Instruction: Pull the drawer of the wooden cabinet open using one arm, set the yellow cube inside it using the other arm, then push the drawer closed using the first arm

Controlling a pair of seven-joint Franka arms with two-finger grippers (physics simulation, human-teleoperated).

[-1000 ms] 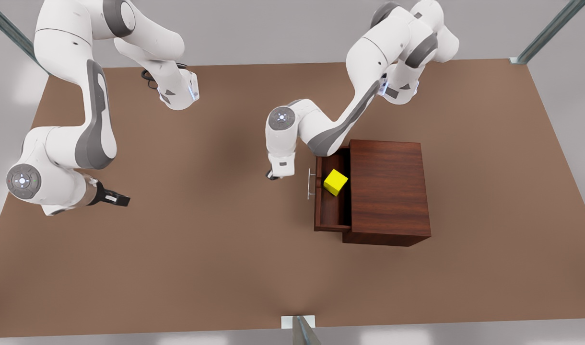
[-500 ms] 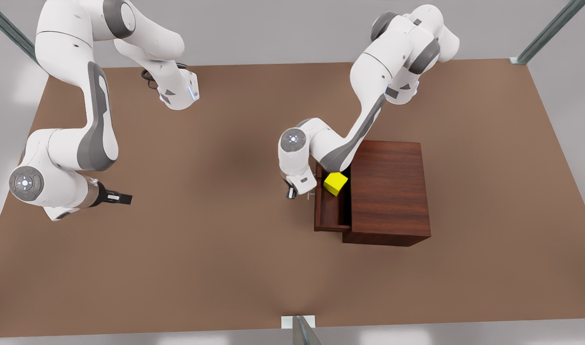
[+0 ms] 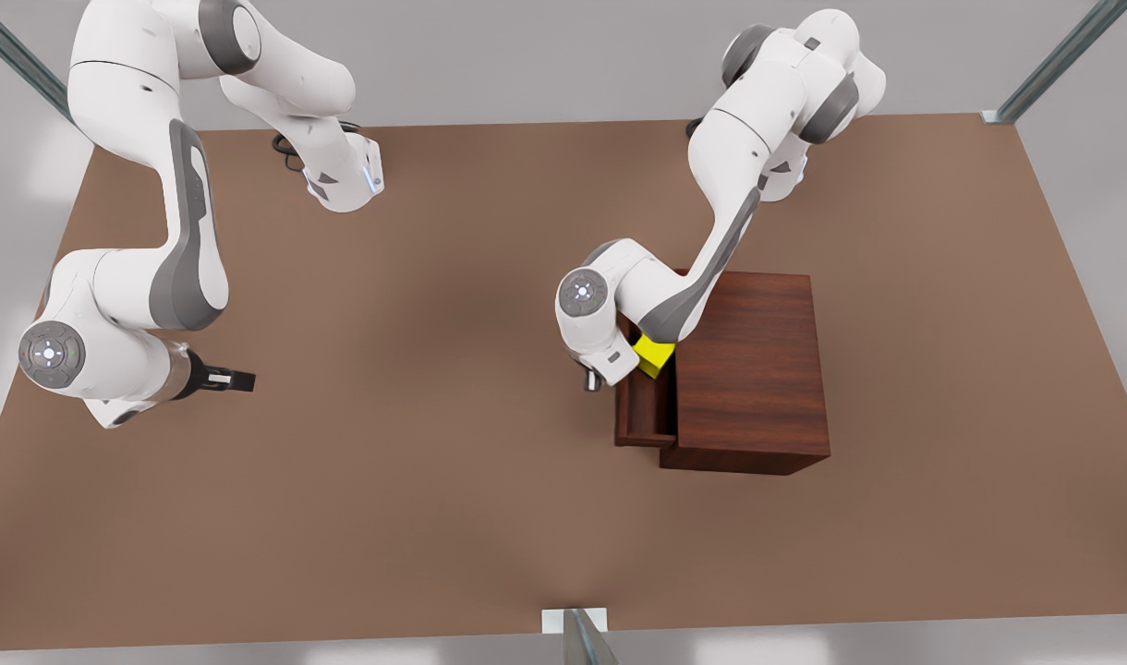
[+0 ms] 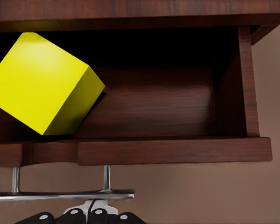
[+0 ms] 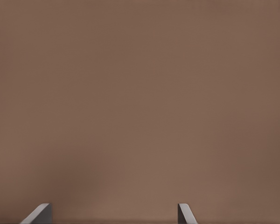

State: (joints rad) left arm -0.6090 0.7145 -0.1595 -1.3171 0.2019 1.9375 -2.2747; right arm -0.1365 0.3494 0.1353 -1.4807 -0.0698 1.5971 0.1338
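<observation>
Left tool [image 3: 589,382] sits at the front of the shallow dark reddish-brown wooden drawer [image 3: 644,420], at the thin silver bar handle [image 4: 60,195]; in the left wrist view the black fingertips [image 4: 99,216] lie bunched together just below the bar, so the tool reads as clenched, with nothing gripped between them as far as can be seen. Whether the fingertips actually touch the handle cannot be told. The drawer projects partway out of the boxy dark reddish-brown wooden cabinet [image 3: 748,369] toward the front view's left, its interior open to view. The small bright yellow cube [image 4: 43,84] rests inside the drawer, lying flat and turned cornerwise, toward the end of the drawer nearer the far side of the desk; in the front view the cube [image 3: 656,354] is partly covered by the white forearm of the left arm, which reaches across the cabinet's corner. The rest of the drawer floor beside the cube is bare dark wood. Right tool [image 3: 234,379] hangs well apart from the cabinet, over the flat brown desk [image 3: 416,480] at the front view's left, pointing toward the front view's right; that arm waits. In the right wrist view its two grey fingertips [image 5: 38,213] stand widely spread, so the tool is released and holds nothing, with plain brown desk surface beyond them. The cabinet stands on the desk toward the front view's right of centre.
</observation>
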